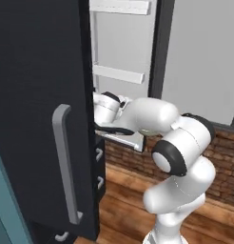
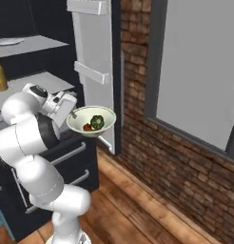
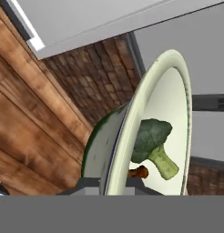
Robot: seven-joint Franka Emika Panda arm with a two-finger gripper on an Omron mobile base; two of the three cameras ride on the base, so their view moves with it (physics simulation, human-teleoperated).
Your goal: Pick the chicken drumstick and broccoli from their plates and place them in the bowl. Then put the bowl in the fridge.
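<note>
Bowl (image 2: pixel 92 120) with broccoli (image 2: pixel 96 122) and drumstick (image 2: pixel 87 127) inside hangs by its rim from my closed fingers (image 2: pixel 71 116) beside the open fridge (image 2: pixel 47 62); next I'd ease it onto a shelf.

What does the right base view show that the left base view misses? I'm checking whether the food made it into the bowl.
Right base view alone: the bowl held at its rim by the gripper, with the broccoli and the chicken drumstick inside, plus a plate on a grey shelf. Left base view alone: the dark fridge door front with its long silver handle. Both share the white arm, the open fridge's inner door shelves, the brick wall and wood floor.
</note>
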